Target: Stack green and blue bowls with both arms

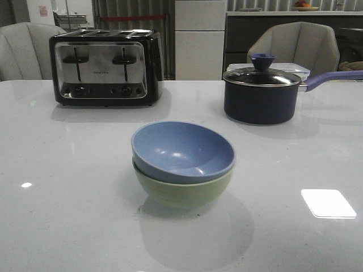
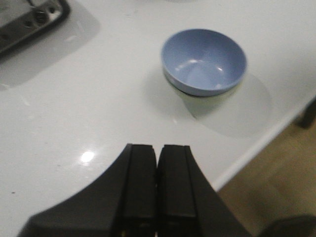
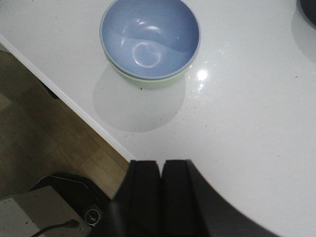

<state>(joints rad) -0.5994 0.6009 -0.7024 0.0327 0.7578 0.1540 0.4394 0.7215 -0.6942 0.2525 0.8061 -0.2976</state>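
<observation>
The dusty blue bowl (image 1: 182,152) sits nested inside the pale green bowl (image 1: 184,191) at the middle of the white table, slightly tilted. The stack also shows in the left wrist view, blue bowl (image 2: 204,60) over a sliver of green bowl (image 2: 207,102), and in the right wrist view, blue bowl (image 3: 149,37) over the green rim (image 3: 163,82). My left gripper (image 2: 157,153) is shut and empty, held above the table away from the bowls. My right gripper (image 3: 161,168) is shut and empty near the table's front edge. Neither arm shows in the front view.
A chrome and black toaster (image 1: 106,67) stands at the back left. A dark navy lidded pot (image 1: 261,93) with a long handle stands at the back right. The table's front edge (image 3: 69,101) runs close to the bowls, with wooden floor beyond.
</observation>
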